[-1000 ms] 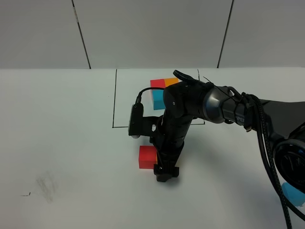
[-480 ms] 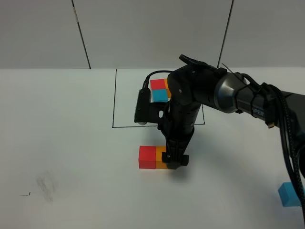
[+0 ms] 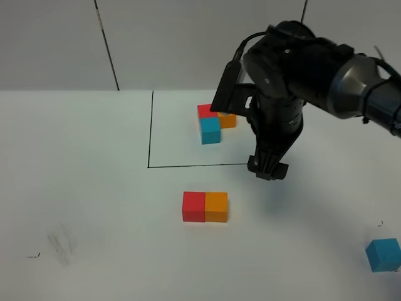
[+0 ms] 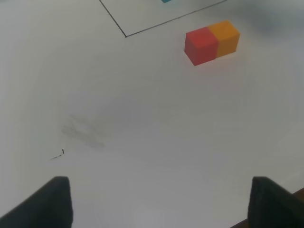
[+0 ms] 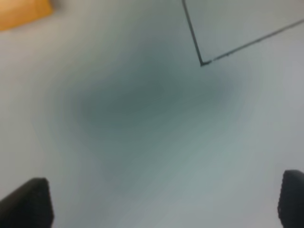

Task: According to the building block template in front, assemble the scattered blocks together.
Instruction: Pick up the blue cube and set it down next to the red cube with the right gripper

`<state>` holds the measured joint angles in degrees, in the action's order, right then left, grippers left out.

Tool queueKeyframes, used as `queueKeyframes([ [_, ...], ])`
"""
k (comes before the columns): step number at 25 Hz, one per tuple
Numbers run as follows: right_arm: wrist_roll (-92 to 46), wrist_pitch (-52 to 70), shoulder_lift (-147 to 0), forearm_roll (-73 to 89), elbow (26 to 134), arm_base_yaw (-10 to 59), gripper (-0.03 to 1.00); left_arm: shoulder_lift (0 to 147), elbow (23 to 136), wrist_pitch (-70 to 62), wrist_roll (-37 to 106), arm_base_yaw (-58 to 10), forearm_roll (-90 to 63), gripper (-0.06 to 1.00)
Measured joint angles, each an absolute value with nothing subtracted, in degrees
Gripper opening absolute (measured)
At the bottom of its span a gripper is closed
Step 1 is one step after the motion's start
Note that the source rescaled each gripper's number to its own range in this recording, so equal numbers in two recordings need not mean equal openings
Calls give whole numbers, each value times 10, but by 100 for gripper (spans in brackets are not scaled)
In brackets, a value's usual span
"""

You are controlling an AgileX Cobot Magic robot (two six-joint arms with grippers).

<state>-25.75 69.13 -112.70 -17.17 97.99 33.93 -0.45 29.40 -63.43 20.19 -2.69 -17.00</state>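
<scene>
The building block template (image 3: 213,123) lies inside a thin black frame at the back: red and orange in a row, blue below red. In front of the frame a loose red block (image 3: 194,207) (image 4: 201,45) and an orange block (image 3: 217,207) (image 4: 227,37) sit side by side, touching. A loose blue block (image 3: 383,254) rests far right near the front edge. My right gripper (image 3: 268,169) hangs open and empty above the frame's near right corner, apart from the orange block (image 5: 23,13). My left gripper (image 4: 159,202) is open over bare table and does not appear in the exterior high view.
The black frame line (image 3: 150,128) runs along the template's left and front sides. A faint smudge (image 3: 61,241) and a small black mark (image 3: 32,255) lie at the front left. A grey panelled wall (image 3: 200,44) stands behind the white table (image 3: 81,157).
My right gripper has let go of the orange block beside the red one, risen and moved back and to the right. The left arm has not moved.
</scene>
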Motion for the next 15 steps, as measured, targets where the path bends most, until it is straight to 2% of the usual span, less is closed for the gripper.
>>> queueKeyframes([
  [7,-176,695,-1042,-156,972,272,89,-4,294,-634,202,-27,-170,85],
  [15,-118,698,-942,-103,966,229,74,-4,294,-634,202,-27,-170,85],
])
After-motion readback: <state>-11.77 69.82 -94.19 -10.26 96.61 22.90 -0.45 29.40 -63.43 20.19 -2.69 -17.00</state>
